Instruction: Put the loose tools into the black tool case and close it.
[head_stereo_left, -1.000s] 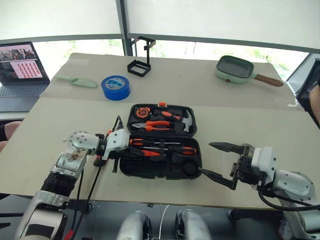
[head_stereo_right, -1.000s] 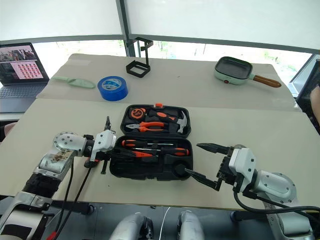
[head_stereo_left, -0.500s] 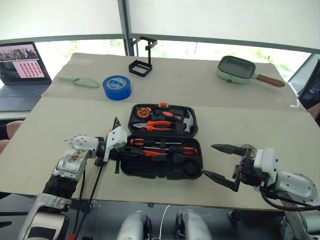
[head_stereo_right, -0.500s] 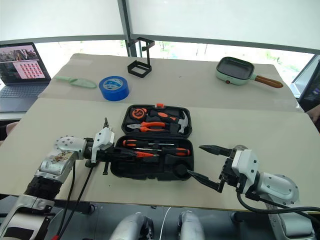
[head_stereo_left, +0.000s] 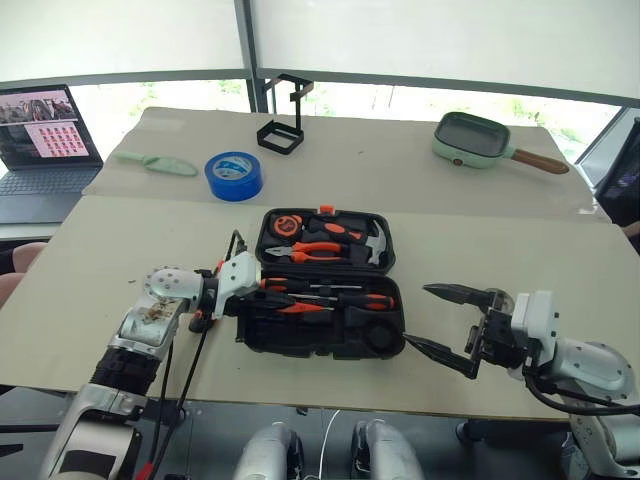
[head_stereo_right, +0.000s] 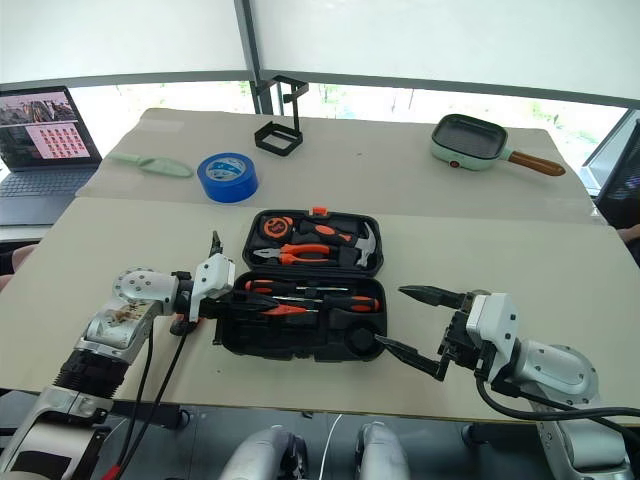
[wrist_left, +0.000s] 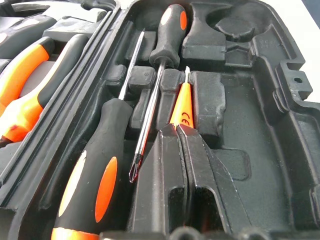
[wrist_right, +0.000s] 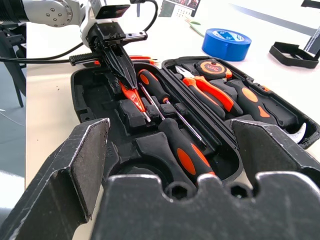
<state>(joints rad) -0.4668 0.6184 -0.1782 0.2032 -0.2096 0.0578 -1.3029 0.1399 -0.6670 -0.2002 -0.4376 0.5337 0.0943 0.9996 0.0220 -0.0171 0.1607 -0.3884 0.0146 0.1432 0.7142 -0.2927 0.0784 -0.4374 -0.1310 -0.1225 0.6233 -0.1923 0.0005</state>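
Little has moved: the left gripper (wrist_left: 182, 131) stays over the open black plastic hinged tool case (head_stereo_left: 320, 345) on the bench (head_stereo_left: 90, 260), fingers together on the thin all-orange utility knife (wrist_left: 182, 102) in its slot. The right gripper (head_stereo_left: 440, 322) waits beside the case, fingers apart.

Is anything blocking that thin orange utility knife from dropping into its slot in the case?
Nothing visible. The shut left tool rests on the orange utility knife, already lying in the case beside two screwdrivers.
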